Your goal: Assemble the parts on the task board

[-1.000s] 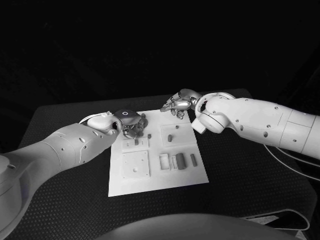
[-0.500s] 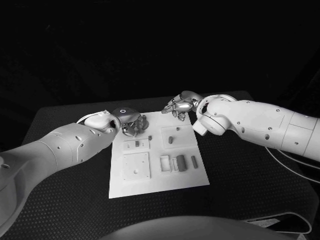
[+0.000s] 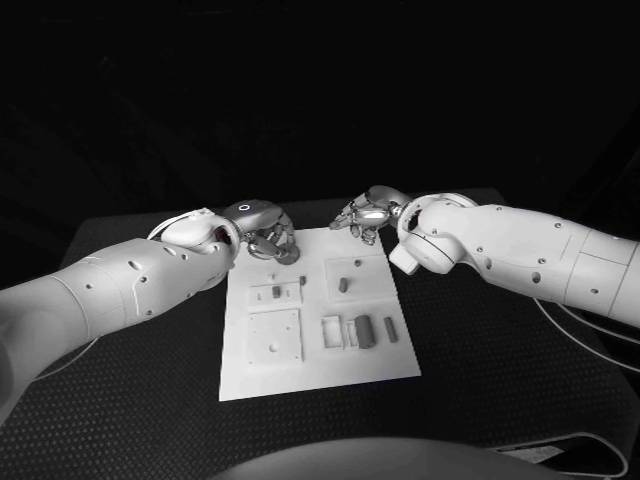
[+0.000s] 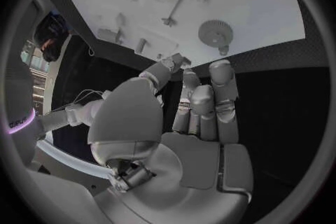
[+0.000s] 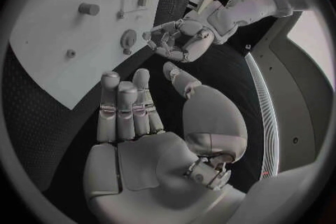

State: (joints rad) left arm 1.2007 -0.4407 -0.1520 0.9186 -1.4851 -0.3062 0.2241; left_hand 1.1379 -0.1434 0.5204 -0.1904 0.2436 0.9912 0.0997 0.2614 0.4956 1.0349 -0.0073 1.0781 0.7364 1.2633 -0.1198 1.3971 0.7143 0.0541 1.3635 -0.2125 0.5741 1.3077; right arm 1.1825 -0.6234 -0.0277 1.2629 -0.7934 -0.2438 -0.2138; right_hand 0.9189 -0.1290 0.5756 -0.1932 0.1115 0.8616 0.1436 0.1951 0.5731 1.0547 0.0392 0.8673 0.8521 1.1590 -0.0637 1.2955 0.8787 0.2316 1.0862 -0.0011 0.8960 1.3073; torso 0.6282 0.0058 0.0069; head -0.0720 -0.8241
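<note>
— Where was the board when you looked?

— I saw the white board flat in the middle of the black table, its small parts lying on it near the middle.

— And the hands?

— My left hand hung over the board's far left corner, fingers curled downward; I couldn't tell whether it held anything. My right hand sat at the far right corner, fingers partly curled and close together, holding nothing.

White task board carrying grey parts. Black table with fine dotted texture. Both arms white; both hands silver.
</note>
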